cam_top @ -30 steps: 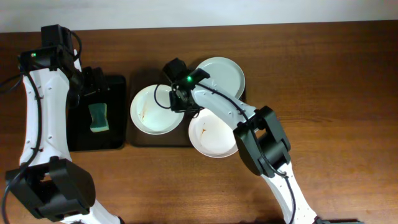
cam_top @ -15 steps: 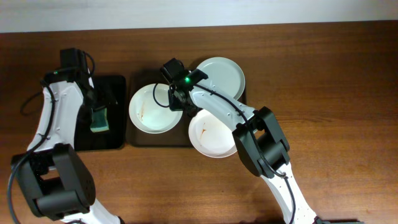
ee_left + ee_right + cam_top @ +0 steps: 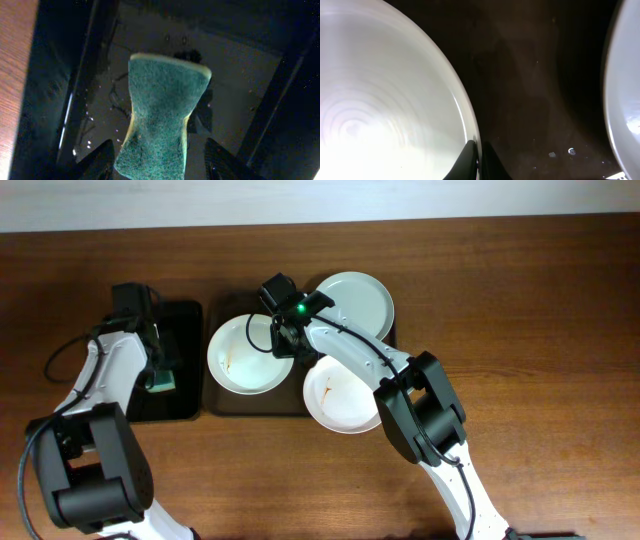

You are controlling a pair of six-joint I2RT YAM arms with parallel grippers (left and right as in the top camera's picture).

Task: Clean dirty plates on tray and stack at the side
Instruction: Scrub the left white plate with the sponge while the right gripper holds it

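Three dirty plates lie on the dark brown tray (image 3: 262,406): a left plate (image 3: 240,358) with a brown smear, a back-right plate (image 3: 358,302) and a front plate (image 3: 342,396) with an orange smear. My right gripper (image 3: 284,338) is shut on the left plate's right rim; the right wrist view shows the fingers (image 3: 479,156) pinching that rim (image 3: 385,100). My left gripper (image 3: 160,363) hangs over the black tray, open, its fingers (image 3: 162,167) either side of a green sponge (image 3: 162,115) without touching it.
The glossy black tray (image 3: 190,330) stands left of the brown tray and holds the sponge (image 3: 160,384); it looks wet in the left wrist view (image 3: 240,70). Another plate's edge (image 3: 626,90) shows at the right of the right wrist view. Bare wooden table (image 3: 520,330) lies to the right.
My left gripper has moved down over the black tray to the sponge. My right gripper has stayed on the left plate's rim.
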